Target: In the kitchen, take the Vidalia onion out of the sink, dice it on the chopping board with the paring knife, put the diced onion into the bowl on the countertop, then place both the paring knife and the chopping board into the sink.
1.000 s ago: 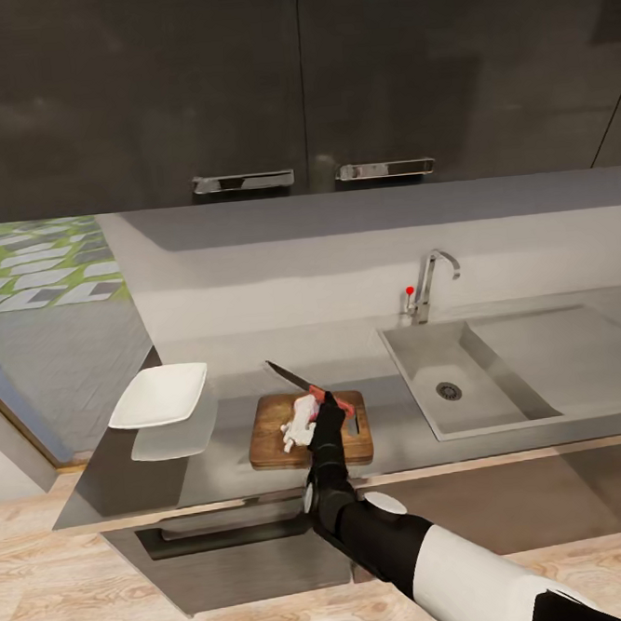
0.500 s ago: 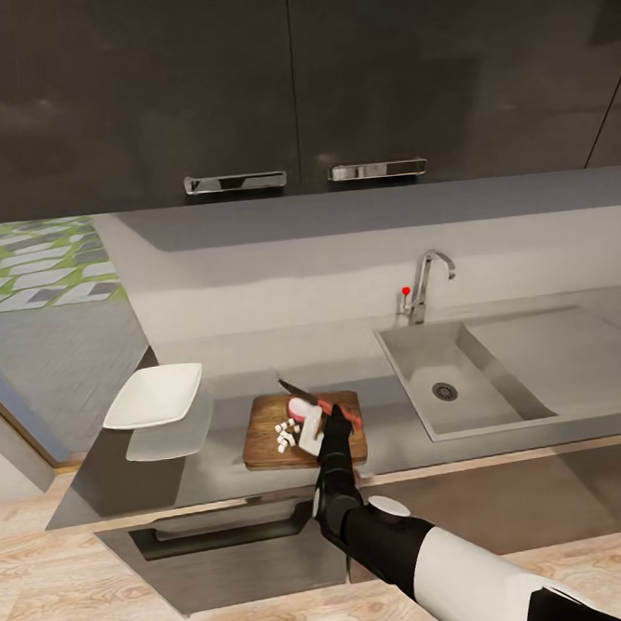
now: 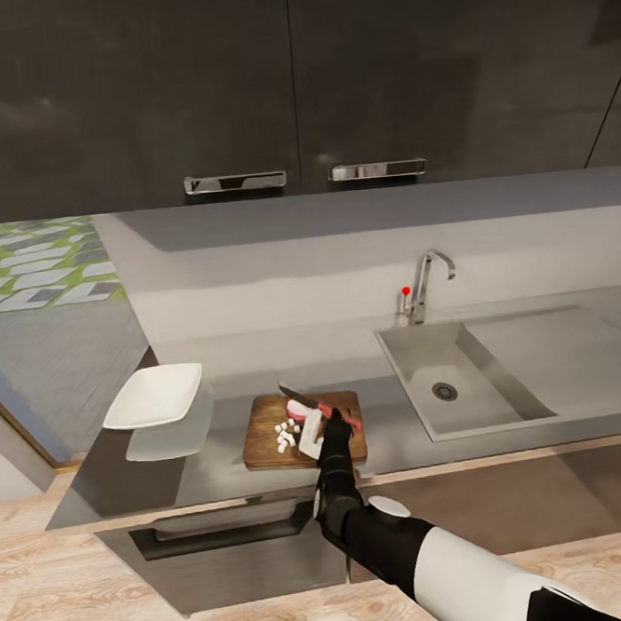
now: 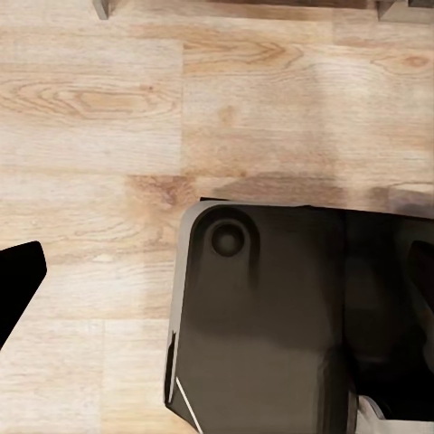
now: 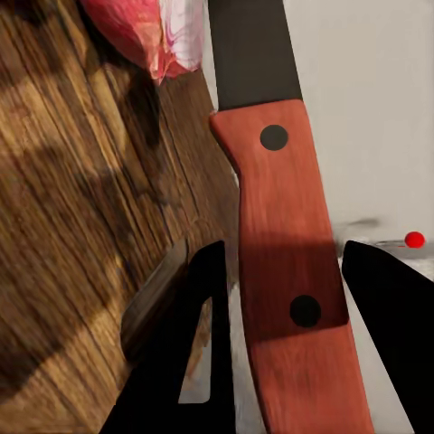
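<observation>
Right gripper (image 5: 280, 271) clamped on unlabelled paring knife (image 5: 287, 262) (orange-red handle) over chopping board (image 3: 265, 440)

The head view looks down from above at the countertop (image 3: 409, 438). The right wrist view sits very close over the chopping board (image 3: 261, 442) (image 5: 81, 226), which both share. The left wrist view faces the wood floor (image 4: 136, 108).

Onion (image 3: 302, 410) now partly diced, knife (image 3: 310, 403) lower.

Dark grey countertop (image 3: 405, 443), white bowl (image 3: 155, 396) (left end), chopping board (image 3: 265, 440) beside recessed sink (image 3: 418, 377)
</observation>
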`<state>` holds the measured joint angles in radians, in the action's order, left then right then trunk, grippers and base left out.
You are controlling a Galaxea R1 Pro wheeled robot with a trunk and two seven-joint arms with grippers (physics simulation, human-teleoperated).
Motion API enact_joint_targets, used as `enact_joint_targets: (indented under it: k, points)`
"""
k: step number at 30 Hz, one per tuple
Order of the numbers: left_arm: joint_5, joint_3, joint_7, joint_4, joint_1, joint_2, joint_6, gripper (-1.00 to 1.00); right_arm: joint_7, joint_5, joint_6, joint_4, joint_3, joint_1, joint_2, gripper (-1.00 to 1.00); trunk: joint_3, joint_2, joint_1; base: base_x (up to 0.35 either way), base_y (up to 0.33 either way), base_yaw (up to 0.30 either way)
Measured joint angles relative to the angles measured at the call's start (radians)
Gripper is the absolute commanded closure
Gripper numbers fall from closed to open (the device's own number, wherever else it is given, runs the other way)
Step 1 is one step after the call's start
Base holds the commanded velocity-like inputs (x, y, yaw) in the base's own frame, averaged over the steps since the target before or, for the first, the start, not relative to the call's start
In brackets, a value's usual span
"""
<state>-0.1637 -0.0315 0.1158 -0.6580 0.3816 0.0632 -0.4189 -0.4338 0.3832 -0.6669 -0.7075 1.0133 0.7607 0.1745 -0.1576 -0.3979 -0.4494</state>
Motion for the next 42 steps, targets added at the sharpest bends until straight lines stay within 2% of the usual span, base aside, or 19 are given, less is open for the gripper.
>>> enact_joint_targets:
  k: [1,2,14,16,17,18,20,21,22,23,24,26,27,29,31,33,34,39,42]
  points:
    - [0.000,0.000,0.000,0.000,0.000,0.000,0.000,-1.00,0.021,0.013,-0.004,0.005,0.005,0.000,0.000,1.00,0.000,0.000,0.000,0.000,0.000,0.000]
    - [0.000,0.000,0.000,0.001,0.000,0.000,0.000,-1.00,0.058,-0.003,0.000,0.015,0.015,0.000,0.000,1.00,0.000,0.000,0.000,0.000,0.000,0.000]
    - [-0.001,0.000,0.000,0.001,0.000,0.000,0.000,-1.00,0.057,0.003,0.002,0.020,0.019,0.000,0.000,1.00,0.000,0.000,0.000,0.000,0.000,0.000]
    - [-0.001,0.000,0.000,0.001,0.000,0.000,0.000,-1.00,0.054,0.005,0.014,0.009,0.015,0.000,0.000,1.00,0.000,0.000,0.000,0.000,0.000,0.000]
    - [-0.001,0.000,0.000,0.001,0.000,0.000,0.000,-1.00,0.051,0.008,0.040,-0.018,-0.002,0.000,0.000,1.00,0.000,0.000,0.000,0.000,0.000,0.000]
    - [-0.001,0.000,0.000,0.001,0.000,0.000,0.000,-1.00,0.050,0.009,0.055,-0.054,-0.036,0.000,0.000,1.00,0.000,0.000,0.000,0.000,0.000,0.000]
    - [-0.001,0.000,0.000,0.001,0.000,0.000,0.000,-1.00,0.049,0.008,0.065,-0.139,-0.160,0.000,0.000,1.00,0.000,0.000,0.000,0.000,0.000,0.000]
    - [-0.001,0.000,0.000,0.001,0.000,0.000,0.000,-1.00,0.051,0.010,0.064,-0.198,-0.254,0.000,0.000,1.00,0.000,0.000,0.000,0.000,0.000,0.000]
    - [-0.001,0.000,0.000,0.001,0.000,0.000,0.000,-1.00,0.052,0.005,0.064,-0.239,-0.318,0.000,0.000,1.00,0.000,0.000,0.000,0.000,0.000,0.000]
    - [-0.001,0.000,0.000,0.001,0.000,0.000,0.000,-1.00,0.054,-0.005,0.063,-0.293,-0.399,0.000,0.000,1.00,0.000,0.000,0.000,0.000,0.000,0.000]
    - [-0.001,0.000,0.000,0.001,0.000,0.000,0.000,-1.00,0.066,-0.030,0.060,-0.338,-0.468,0.001,0.000,1.00,0.000,0.000,0.000,0.000,0.000,0.000]
    - [0.000,0.000,0.000,0.001,0.000,0.000,-0.001,-1.00,0.128,-0.108,0.042,-0.412,-0.574,0.001,0.000,1.00,0.000,0.000,0.000,0.000,0.000,0.000]
    - [0.000,0.000,0.000,0.000,0.000,0.000,-0.001,-1.00,0.150,-0.137,0.030,-0.430,-0.607,0.001,-0.013,1.00,0.000,0.000,0.000,0.018,-0.018,0.000]
    - [0.001,0.000,0.000,0.000,0.000,0.000,-0.002,-1.00,0.186,-0.215,0.001,-0.458,-0.701,0.001,-0.062,1.00,0.000,0.000,0.000,0.078,-0.075,0.000]
    - [0.001,0.000,0.000,-0.001,0.000,0.000,-0.002,-1.00,0.196,-0.262,-0.007,-0.461,-0.784,0.001,-0.099,1.00,0.000,0.000,0.000,0.186,-0.161,0.000]
    - [0.001,0.000,0.000,-0.002,0.000,0.000,-0.003,-1.00,0.200,-0.283,-0.010,-0.450,-0.841,0.001,-0.130,1.00,0.000,0.000,0.000,0.224,-0.191,0.000]
    - [0.001,0.000,0.000,-0.001,0.000,0.001,-0.003,-1.00,0.201,-0.288,-0.010,-0.443,-0.850,0.001,-0.136,1.00,0.000,0.000,0.000,0.232,-0.197,0.000]
    - [0.000,0.000,-0.002,0.001,0.000,0.002,-0.002,-1.00,0.215,-0.303,-0.001,-0.327,-0.867,0.000,-0.153,1.00,0.000,0.000,0.000,0.238,-0.205,0.000]
    - [0.000,0.000,-0.002,0.002,0.000,0.002,-0.004,-1.00,0.304,-0.336,0.001,-0.254,-0.873,-0.001,-0.186,1.00,0.000,0.000,0.000,0.233,-0.223,0.000]
